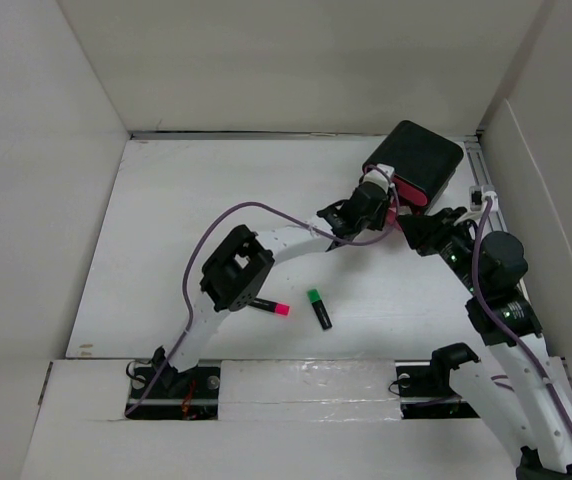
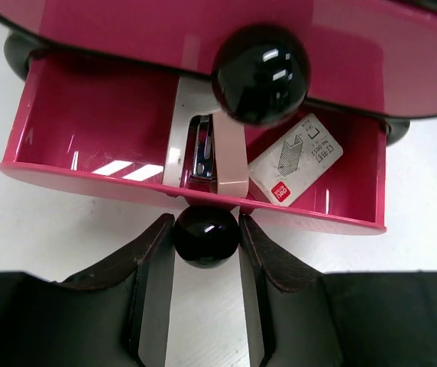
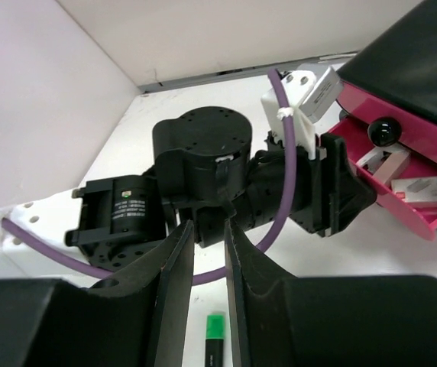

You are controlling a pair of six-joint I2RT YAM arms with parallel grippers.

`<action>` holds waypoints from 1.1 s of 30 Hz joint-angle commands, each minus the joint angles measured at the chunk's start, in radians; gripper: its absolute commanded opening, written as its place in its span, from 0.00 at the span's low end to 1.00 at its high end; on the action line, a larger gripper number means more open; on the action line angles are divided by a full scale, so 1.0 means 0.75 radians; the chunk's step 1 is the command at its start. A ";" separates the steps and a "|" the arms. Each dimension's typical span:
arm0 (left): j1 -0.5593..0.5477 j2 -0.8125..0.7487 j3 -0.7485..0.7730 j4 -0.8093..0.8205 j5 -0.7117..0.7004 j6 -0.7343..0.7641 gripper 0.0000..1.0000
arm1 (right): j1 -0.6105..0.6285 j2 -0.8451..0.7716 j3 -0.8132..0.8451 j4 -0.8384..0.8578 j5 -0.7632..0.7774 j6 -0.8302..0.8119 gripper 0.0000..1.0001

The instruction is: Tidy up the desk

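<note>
The white desk [image 1: 166,240] holds a black box [image 1: 418,158] with pink drawers at the back right. My left gripper [image 1: 374,200] reaches to it. In the left wrist view the left gripper [image 2: 207,229] is shut on the black knob [image 2: 207,237] of the lower pink drawer [image 2: 89,122], which stands pulled out. A stapler [image 2: 203,153] and a box of staples [image 2: 295,160] lie in the drawer. My right gripper [image 1: 419,232] hovers beside the box, narrowly open and empty [image 3: 209,225].
A pink highlighter [image 1: 271,307] and a green highlighter [image 1: 319,309] lie on the desk's middle front; the green one shows below the right fingers [image 3: 215,340]. The upper drawer's knob [image 2: 260,73] is above the left gripper. White walls surround the desk.
</note>
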 commanded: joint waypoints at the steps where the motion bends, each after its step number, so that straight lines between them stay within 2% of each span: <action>1: -0.001 0.009 0.160 0.099 -0.051 0.039 0.01 | 0.012 -0.006 0.049 0.037 -0.022 0.013 0.28; 3: -0.001 0.060 0.244 0.089 -0.059 0.041 0.04 | 0.012 -0.006 0.057 0.029 -0.019 0.011 0.28; 10: 0.023 0.106 0.279 0.124 -0.072 0.010 0.10 | 0.012 0.000 0.063 0.018 -0.013 0.007 0.29; 13: 0.023 0.122 0.277 0.161 -0.080 0.006 0.21 | 0.012 0.004 0.057 0.029 -0.017 0.003 0.29; 14: 0.023 0.126 0.275 0.171 -0.076 0.004 0.29 | 0.012 0.004 0.055 0.033 -0.017 0.003 0.29; 19: 0.023 0.151 0.289 0.212 -0.104 -0.016 0.37 | 0.012 0.006 0.043 0.043 -0.011 0.003 0.29; 29: 0.023 0.194 0.324 0.251 -0.125 -0.039 0.66 | 0.012 0.008 0.033 0.053 0.009 0.005 0.29; 33: 0.023 0.185 0.300 0.249 -0.131 -0.037 0.67 | 0.012 0.006 0.029 0.053 0.013 0.003 0.29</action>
